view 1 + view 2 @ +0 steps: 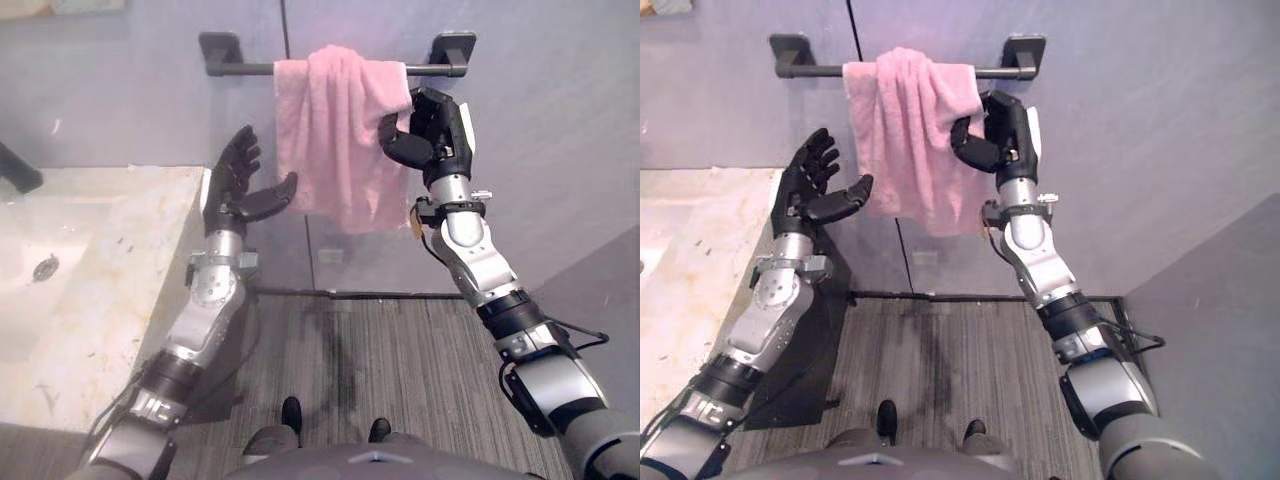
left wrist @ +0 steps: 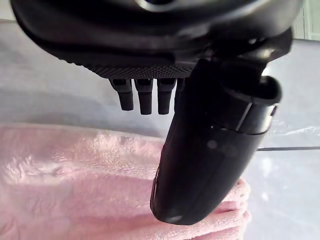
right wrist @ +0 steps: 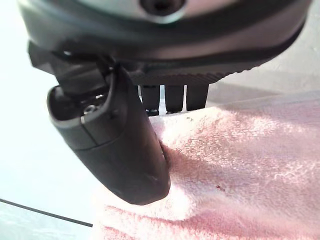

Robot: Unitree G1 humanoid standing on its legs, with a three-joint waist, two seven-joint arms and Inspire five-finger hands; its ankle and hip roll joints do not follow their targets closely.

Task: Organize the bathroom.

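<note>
One pink towel (image 1: 335, 130) drapes one towel bar (image 1: 240, 69).

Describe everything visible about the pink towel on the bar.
The pink towel is fluffy terry cloth, draped over a dark wall-mounted towel bar between its two brackets. It hangs bunched in uneven vertical folds, its lower edge ragged, against a grey wall. The right hand grips its right edge near the bar, thumb pressed into the cloth. The left hand is open beside its left edge, apparently not touching.
</note>
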